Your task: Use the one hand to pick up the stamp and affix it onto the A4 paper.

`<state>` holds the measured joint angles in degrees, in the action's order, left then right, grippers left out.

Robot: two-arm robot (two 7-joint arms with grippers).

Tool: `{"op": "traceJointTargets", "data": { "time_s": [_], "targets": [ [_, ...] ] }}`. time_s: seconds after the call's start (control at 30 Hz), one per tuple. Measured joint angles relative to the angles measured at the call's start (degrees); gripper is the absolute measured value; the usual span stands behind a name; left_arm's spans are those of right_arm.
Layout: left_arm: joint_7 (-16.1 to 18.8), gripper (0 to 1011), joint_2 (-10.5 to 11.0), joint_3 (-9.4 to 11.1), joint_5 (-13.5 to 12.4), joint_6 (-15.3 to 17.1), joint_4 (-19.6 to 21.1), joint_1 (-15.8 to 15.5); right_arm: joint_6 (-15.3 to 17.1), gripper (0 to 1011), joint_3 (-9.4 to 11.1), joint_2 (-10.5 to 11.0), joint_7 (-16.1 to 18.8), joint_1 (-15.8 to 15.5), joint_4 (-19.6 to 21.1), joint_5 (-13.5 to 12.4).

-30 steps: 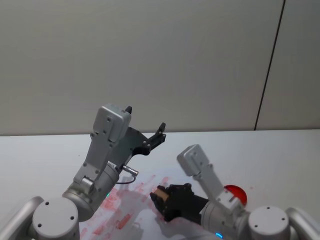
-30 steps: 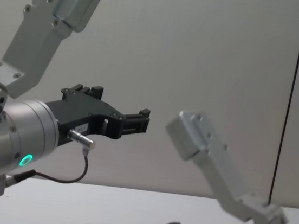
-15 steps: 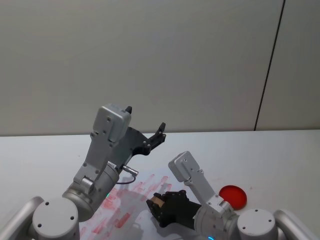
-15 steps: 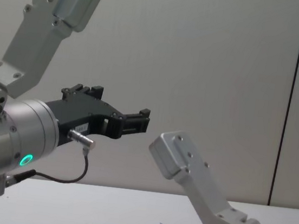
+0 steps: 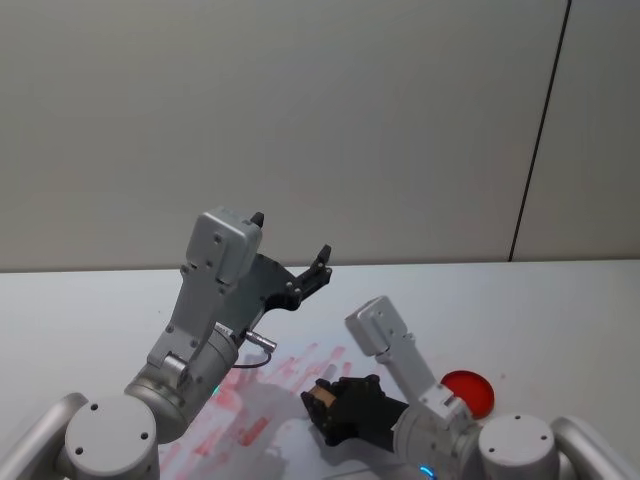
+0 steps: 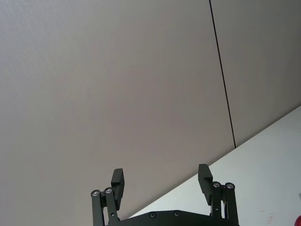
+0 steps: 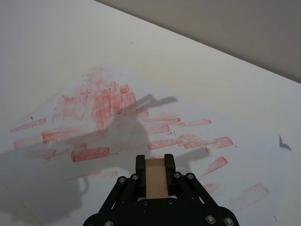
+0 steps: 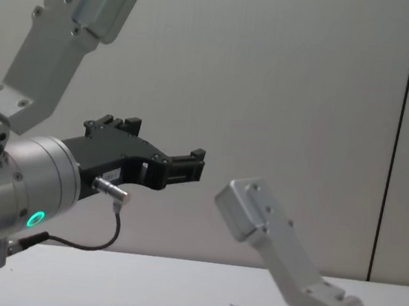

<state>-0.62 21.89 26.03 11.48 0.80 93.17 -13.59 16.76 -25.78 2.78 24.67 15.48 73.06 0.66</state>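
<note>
Right wrist view. Item one: my right pincer [image 7: 155, 163], clenched on the stamp [image 7: 155, 182], the wooden block gripped between both fingers.

Item two: the A4 paper [image 7: 244, 160], lying flat on the table [image 5: 560, 300] under the stamp and already carrying many red prints. I cannot tell whether the stamp face is touching the sheet.

Item three: red round pad [image 5: 468, 390], on the table just beside my right arm.

Item four: my left pincer [image 6: 162, 176], released and holding nothing, raised well above the table.

Status: the pick-up is done and the stamp is over the paper. Left to do, as I judge it: a firm press, or confirming one, then lifting off.

Change from half a second ago: my right arm's elbow link sits slightly higher and further right, and the stamp has shifted right with it. Left arm unchanged.
</note>
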Motion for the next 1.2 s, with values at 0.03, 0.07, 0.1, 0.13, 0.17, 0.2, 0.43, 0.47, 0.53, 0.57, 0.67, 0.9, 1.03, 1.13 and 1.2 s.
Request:
{"op": "traceJointTargets", "data": {
  "time_s": [0.03,0.07,0.1,0.13,0.17,0.2,0.43,0.47,0.53,0.57,0.67,0.9,1.03,1.13,1.2],
  "targets": [
    [0.00,1001,0.00,0.00,0.00,0.00,0.00,0.00,0.00,217,0.09,0.03,-0.12,-0.01,0.18,-0.22],
    [0.00,1001,0.00,0.00,0.00,0.00,0.00,0.00,-0.03,218,0.15,0.04,-0.22,-0.02,0.35,-0.46],
    [0.00,1001,0.00,0.00,0.00,0.00,0.00,0.00,-0.16,219,0.32,0.09,-0.46,-0.05,1.00,-1.13],
    [0.00,1001,0.00,0.00,0.00,0.00,0.00,0.00,-0.22,218,0.40,0.13,-0.54,-0.08,1.34,-1.43],
    [0.00,1001,0.00,0.00,0.00,0.00,0.00,0.00,-0.27,218,0.51,0.19,-0.64,-0.13,1.81,-1.75],
    [0.00,1001,0.00,0.00,0.00,0.00,0.00,0.00,-0.38,217,0.71,0.28,-0.82,-0.20,2.60,-2.45],
    [0.00,1001,0.00,0.00,0.00,0.00,0.00,0.00,-0.57,218,2.23,1.30,-2.25,-0.83,7.69,-6.55],
    [0.00,1001,0.00,0.00,0.00,0.00,0.00,0.00,-0.57,218,2.56,1.58,-2.45,-0.98,8.58,-7.03],
    [0.00,1001,0.00,0.00,0.00,0.00,0.00,0.00,-0.51,218,3.05,2.02,-2.91,-1.24,9.85,-8.02],
    [0.00,1001,0.00,0.00,0.00,0.00,0.00,0.00,-0.39,218,3.58,2.53,-3.31,-1.55,11.09,-8.93],
    [0.00,1001,0.00,0.00,0.00,0.00,0.00,0.00,-0.02,218,4.70,3.76,-4.26,-2.31,13.45,-10.62],
    [0.00,1001,0.00,0.00,0.00,0.00,0.00,0.00,0.95,218,6.96,6.97,-6.01,-4.30,16.90,-12.39],
    [0.00,1001,0.00,0.00,0.00,0.00,0.00,0.00,1.44,218,8.18,8.89,-6.91,-5.50,17.97,-12.59],
    [0.00,1001,0.00,0.00,0.00,0.00,0.00,0.00,1.86,217,9.21,10.61,-7.71,-6.50,18.40,-12.43],
    [0.00,1001,0.00,0.00,0.00,0.00,0.00,0.00,1.97,218,9.52,11.18,-8.00,-6.82,18.40,-12.16]
  ]
}}
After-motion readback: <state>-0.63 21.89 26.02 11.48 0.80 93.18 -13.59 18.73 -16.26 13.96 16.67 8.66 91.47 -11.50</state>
